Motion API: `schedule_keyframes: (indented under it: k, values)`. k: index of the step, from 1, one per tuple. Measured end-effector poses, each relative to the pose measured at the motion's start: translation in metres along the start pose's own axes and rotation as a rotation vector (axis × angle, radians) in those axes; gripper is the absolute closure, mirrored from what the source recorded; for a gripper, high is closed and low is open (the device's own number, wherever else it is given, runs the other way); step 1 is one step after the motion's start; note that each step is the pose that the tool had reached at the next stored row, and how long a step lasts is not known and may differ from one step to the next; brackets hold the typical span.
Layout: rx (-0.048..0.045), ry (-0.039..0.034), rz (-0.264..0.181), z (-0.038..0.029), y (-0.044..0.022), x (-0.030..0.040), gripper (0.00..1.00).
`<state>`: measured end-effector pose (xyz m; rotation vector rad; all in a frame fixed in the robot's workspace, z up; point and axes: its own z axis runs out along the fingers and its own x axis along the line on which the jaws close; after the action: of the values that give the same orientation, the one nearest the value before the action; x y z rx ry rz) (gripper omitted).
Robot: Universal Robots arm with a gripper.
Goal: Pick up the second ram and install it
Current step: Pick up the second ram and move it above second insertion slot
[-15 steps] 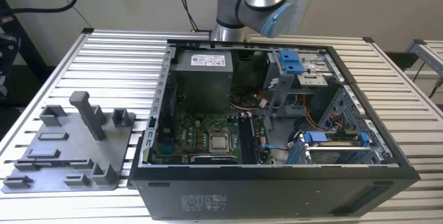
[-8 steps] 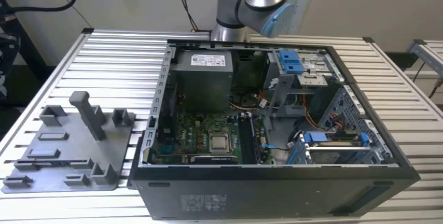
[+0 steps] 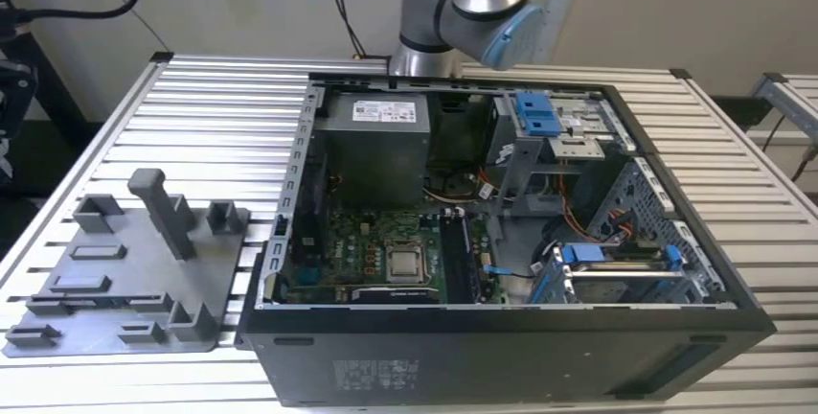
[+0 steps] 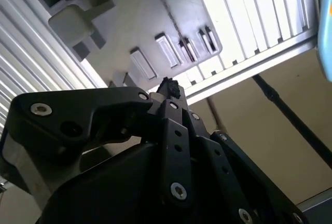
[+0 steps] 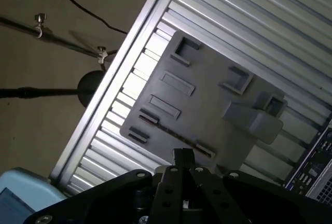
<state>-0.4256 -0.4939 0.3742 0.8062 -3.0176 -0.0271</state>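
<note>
First wrist view, fingers drawn narrow, tips together, above grey tray on slatted bench, ram apparently a thin dark strip, edge-on in tray, near fingertips.

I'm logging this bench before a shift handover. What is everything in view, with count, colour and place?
table: one, silver slatted metal, under everything.
computer case: one, black, side open, middle of the table.
holder plate: one, grey, with raised blocks, on the table at the exterior view's left of the computer case.
power supply: one, grey, far end of the computer case.
motherboard: one, green, on the floor of the computer case.
processor: one, silver, on the motherboard.
drive brackets: two, blue, far and near, toward the exterior view's right.
robot arm: one, silver and pale blue, behind the computer case.
gripper: one, black, fingers together, above the holder plate.
</note>
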Motion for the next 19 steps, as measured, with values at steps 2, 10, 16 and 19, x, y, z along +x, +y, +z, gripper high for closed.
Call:
schedule_keyframes:
  k: [2,10,16,19]
  values:
    - [0.0004,0.0002,-0.016,0.0002,0.0000,0.0000,0.89]
    - [0.0016,0.0016,-0.063,0.0003,0.0001,0.0000,0.89]
    - [0.0021,0.0023,-0.089,0.0005,0.0001,0.0000,0.89]
    - [0.0024,0.0026,-0.101,0.0006,0.0010,-0.0004,0.89]
